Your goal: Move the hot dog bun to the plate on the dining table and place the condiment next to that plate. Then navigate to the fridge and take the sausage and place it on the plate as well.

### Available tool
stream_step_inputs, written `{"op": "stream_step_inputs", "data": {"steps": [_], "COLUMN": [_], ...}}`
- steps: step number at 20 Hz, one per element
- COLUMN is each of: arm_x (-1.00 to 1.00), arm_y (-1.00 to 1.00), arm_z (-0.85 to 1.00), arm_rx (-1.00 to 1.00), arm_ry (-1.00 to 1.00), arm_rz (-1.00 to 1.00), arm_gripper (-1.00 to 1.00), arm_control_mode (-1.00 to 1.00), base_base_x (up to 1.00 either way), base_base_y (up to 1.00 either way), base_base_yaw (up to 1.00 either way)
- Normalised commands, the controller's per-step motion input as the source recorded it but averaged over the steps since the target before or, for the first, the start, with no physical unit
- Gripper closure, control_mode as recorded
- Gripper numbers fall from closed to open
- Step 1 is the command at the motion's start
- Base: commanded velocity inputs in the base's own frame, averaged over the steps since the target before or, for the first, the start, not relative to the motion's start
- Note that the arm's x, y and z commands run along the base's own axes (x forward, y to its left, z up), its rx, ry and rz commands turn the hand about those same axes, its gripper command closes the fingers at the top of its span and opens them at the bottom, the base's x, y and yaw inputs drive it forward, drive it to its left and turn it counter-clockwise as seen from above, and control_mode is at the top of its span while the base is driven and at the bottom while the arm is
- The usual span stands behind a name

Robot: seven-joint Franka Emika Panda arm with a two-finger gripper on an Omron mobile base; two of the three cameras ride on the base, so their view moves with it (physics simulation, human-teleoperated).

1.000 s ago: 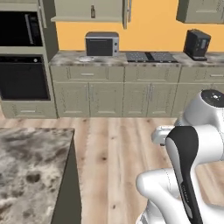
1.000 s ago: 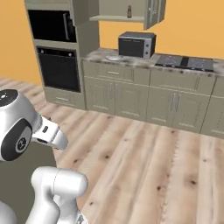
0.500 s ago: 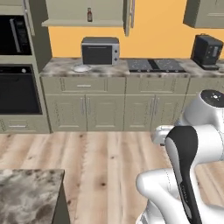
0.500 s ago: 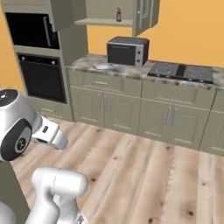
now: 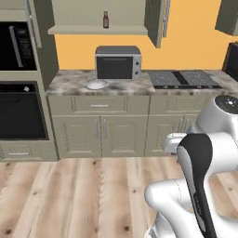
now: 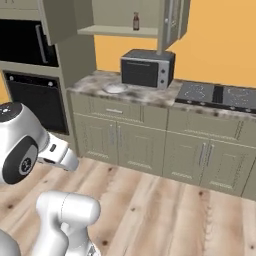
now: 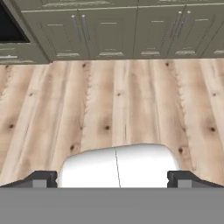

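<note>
Currently the gripper [image 7: 113, 177] is held wide apart with nothing in it, pointed down at the wooden floor [image 7: 113, 105] in front of the lower cabinets [image 7: 109, 30]. A pale object [image 5: 95, 84], which looks like a round, shallow dish, is seen on the counter [image 5: 69, 82] beside the microwave [image 5: 118, 62], and a small bottle [image 5: 106, 20], probably the condiment, stands on the open shelf [image 5: 93, 29] above. If the base is stopped too far off, the counter item may be missed or knocked aside, and the high bottle may be tipped by a stretched reach.

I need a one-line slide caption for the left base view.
Robot arm faces a counter with a toaster oven and bowl; bottle on shelf above.
</note>
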Motion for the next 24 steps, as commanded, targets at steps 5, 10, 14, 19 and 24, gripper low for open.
{"op": "stream_step_inputs", "data": {"steps": [5, 10, 14, 19, 24], "arm_x": [0.0, 0.0, 0.0, 0.0, 0.0], "arm_y": [0.0, 0.0, 0.0, 0.0, 0.0], "arm_z": [0.0, 0.0, 0.0, 0.0, 0.0], "arm_rx": [0.0, 0.0, 0.0, 0.0, 0.0], "arm_ry": [0.0, 0.0, 0.0, 0.0, 0.0], "arm_rz": [0.0, 0.0, 0.0, 0.0, 0.0], "arm_gripper": [-1.0, -1.0, -1.0, -1.0, -1.0], "arm_control_mode": [1.0, 1.0, 1.0, 1.0, 1.0], "base_base_x": [1.0, 1.0, 0.98, 1.0, 1.0], "base_base_y": [0.65, 0.33, 0.25, 0.13, -0.22], "base_base_yaw": [-0.12, -0.2, -0.22, -0.05, 0.12]}}
